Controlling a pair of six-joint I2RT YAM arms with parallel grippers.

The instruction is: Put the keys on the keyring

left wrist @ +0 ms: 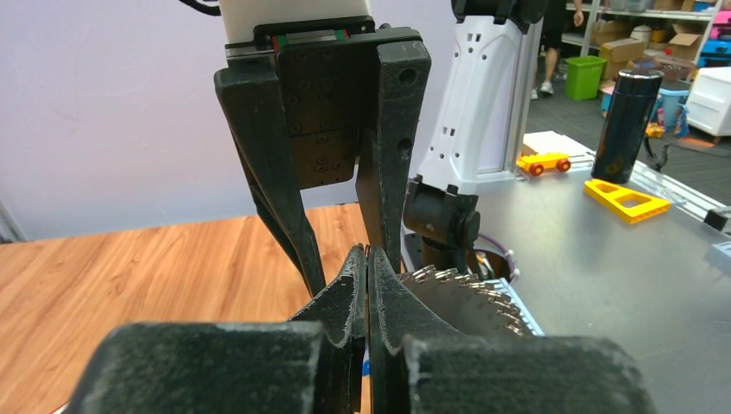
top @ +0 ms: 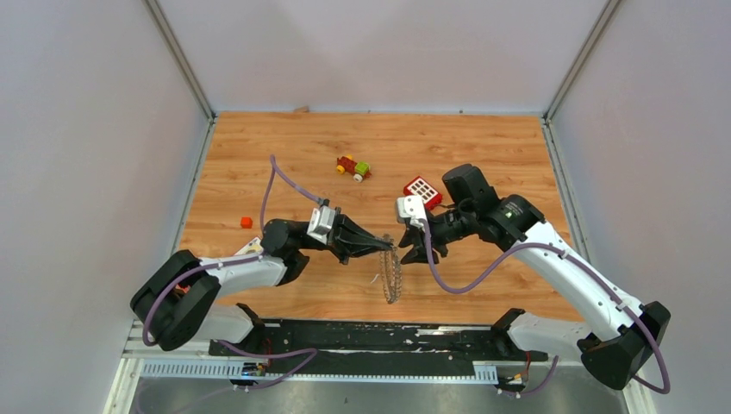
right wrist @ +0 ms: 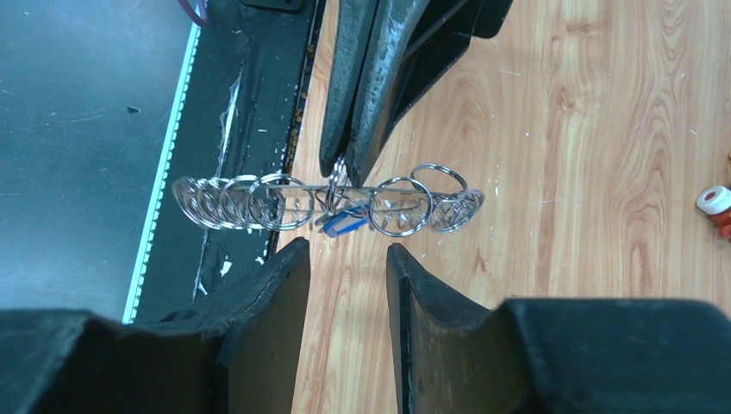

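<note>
Right gripper (right wrist: pixel 345 250) half-open, empty, facing keyring (right wrist: pixel 259 203); left gripper (right wrist: pixel 345 171) clamps it. Blue key (right wrist: pixel 345 222) looks threaded; next verify seating.

Wood-grain tabletop (top: pixel 259 155) w/ pale grey walls (top: pixel 86 129) round it.
</note>
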